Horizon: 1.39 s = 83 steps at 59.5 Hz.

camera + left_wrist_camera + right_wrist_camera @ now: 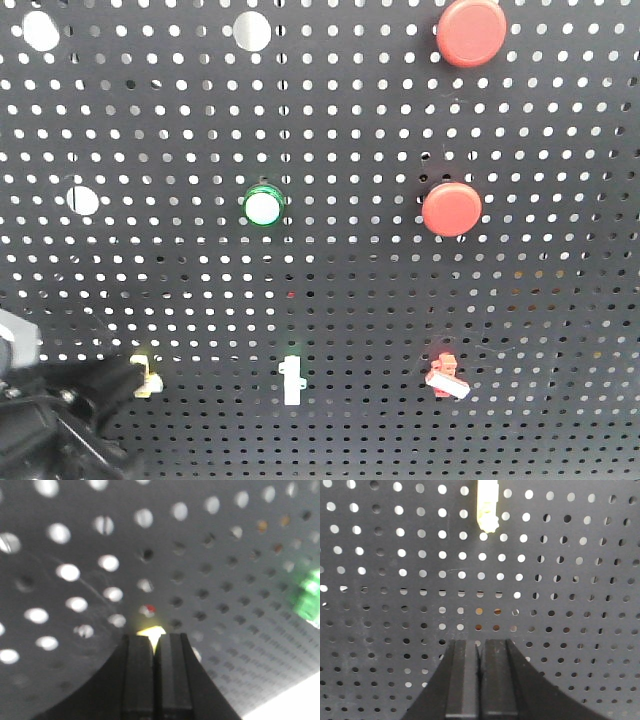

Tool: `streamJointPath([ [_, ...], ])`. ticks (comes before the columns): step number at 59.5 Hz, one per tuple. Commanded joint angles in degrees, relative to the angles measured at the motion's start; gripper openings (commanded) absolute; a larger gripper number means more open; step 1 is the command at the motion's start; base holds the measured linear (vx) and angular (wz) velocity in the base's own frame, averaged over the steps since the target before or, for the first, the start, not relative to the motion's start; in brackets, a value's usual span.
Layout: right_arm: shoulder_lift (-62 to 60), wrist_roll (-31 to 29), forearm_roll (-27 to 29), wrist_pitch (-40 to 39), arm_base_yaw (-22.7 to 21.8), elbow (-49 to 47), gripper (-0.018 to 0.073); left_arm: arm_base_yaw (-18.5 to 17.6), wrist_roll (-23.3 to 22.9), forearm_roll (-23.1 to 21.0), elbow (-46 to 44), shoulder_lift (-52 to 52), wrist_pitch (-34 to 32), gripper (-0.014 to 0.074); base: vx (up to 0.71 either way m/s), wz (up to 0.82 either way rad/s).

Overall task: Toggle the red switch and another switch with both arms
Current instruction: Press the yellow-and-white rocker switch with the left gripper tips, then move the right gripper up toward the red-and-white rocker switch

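The red switch (445, 372), a tiny red-based toggle with a white lever, sits low on the right of the black pegboard (330, 290) with nothing touching it. The pale yellow switch (149, 378) is at the lower left. My left gripper (126, 383) reaches in from the bottom left corner with its tips against that switch. In the left wrist view the jaws are pressed together, and the yellow switch (151, 633) glows just past the left gripper's (155, 639) tips. My right gripper (480, 643) is shut, facing bare pegboard, and does not show in the front view.
Two big round red push buttons (471, 32) (452, 209) and a green-ringed white button (263, 206) sit higher on the board. A straight white toggle (291, 380) stands between the two switches. A pale toggle (487, 505) shows at the top of the right wrist view.
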Motion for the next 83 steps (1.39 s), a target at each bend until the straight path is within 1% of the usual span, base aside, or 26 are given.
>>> streamJointPath([
  [1,0.6,0.0,-0.3,-5.2,-0.3,-2.1,-0.0006,-0.9,-2.3,-0.5,-1.5,-0.5,2.8,0.0002,0.0,0.0],
  [8,0.6,0.0,-0.3,-5.2,-0.3,-2.1,-0.0006,-0.9,-6.5,-0.4,-1.5,-0.6,5.4,0.0002,0.0,0.0],
  [18,0.6,0.0,-0.3,-5.2,-0.3,-2.1,-0.0006,-0.9,-10.9,-0.4,-1.5,-0.6,8.6,0.0002,0.0,0.0],
  [25,0.8,0.0,-0.3,-5.1,-0.3,-2.0,-0.0006,-0.9,-12.2,-0.4,-1.5,-1.1,8.6,0.0002,0.0,0.0],
  [36,0.8,0.0,-0.2,-5.0,-0.3,-1.9,-0.0006,-0.9,-12.2,-0.4,-1.5,-4.7,8.5,0.0002,0.0,0.0],
  [42,0.8,1.7,-0.1,-4.8,-0.1,-1.9,-0.0006,-0.9,-12.2,-0.4,-1.5,-7.9,8.5,0.0002,0.0,0.0],
  [47,0.8,2.3,-1.6,-5.2,2.3,-1.9,-0.0006,-0.9,-12.0,-0.3,-1.5,-10.9,8.2,0.0002,0.0,0.0],
  [52,1.1,2.4,-2.3,-6.0,6.6,-1.9,-0.0006,-0.9,-12.0,0.1,-1.5,-12.9,7.2,0.0002,0.0,0.0],
  [59,3.6,2.4,-3.6,-8.9,13.3,-1.9,-0.0006,-0.9,-12.0,0.1,-1.5,-15.2,5.7,0.0002,0.0,0.0],
  [70,11.1,2.4,-3.5,-17.0,22.9,-2.5,-0.0006,-0.9,-12.0,0.1,-1.5,-16.6,5.4,0.0002,0.0,0.0],
  [79,18.4,2.0,-3.5,-18.2,29.7,-6.1,-0.0006,-0.9,-12.0,0.1,-1.5,-16.6,5.8,0.0002,0.0,0.0],
  [83,21.3,0.6,-3.4,-19.2,31.3,-8.4,-0.0006,-0.9,-12.0,0.1,-1.5,-16.6,5.8,0.0002,0.0,0.0],
])
